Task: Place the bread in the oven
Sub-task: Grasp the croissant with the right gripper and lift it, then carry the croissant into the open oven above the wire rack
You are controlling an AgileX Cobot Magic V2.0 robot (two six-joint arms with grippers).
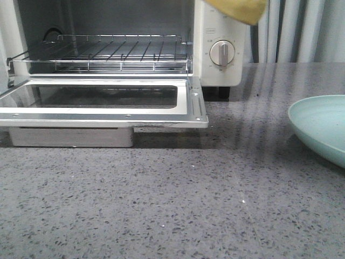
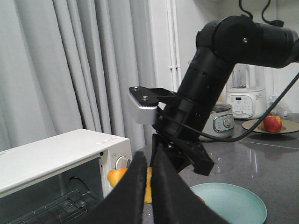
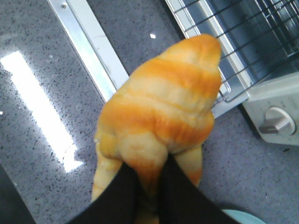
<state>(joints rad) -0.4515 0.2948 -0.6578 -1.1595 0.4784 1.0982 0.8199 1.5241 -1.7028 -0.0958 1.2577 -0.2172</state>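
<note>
Grey speckled stone table (image 1: 178, 205), glossy, backed by pale grey pleated curtains (image 2: 70, 70). Landmark item: white toaster oven (image 1: 215, 32) at the rear of the table, its glass-windowed door (image 1: 102, 100) dropped down flat toward the front, wire rack (image 1: 108, 54) exposed inside, round white knob (image 1: 222, 53) on its right-hand panel.

Golden-yellow ridged croissant-like bread (image 3: 163, 107): airborne, clear of the table, above and just right of the oven's knob panel in the front view; from the right wrist view it hangs over the open door's corner and the rack edge. Not inside the oven.

Right gripper (image 3: 149, 186): black jaws closed narrowly on the near end of the bread, which sticks out beyond them.

Left gripper (image 2: 148, 186): raised, black jaws pressed almost together, nothing seen between them.

Pale blue-green round ceramic plate (image 1: 323, 127): on the table to the right of the oven, well apart from it.

Background, behind and to the right of the oven: white kitchen appliances (image 2: 245, 95), red apple (image 2: 273, 123) on a dish.
</note>
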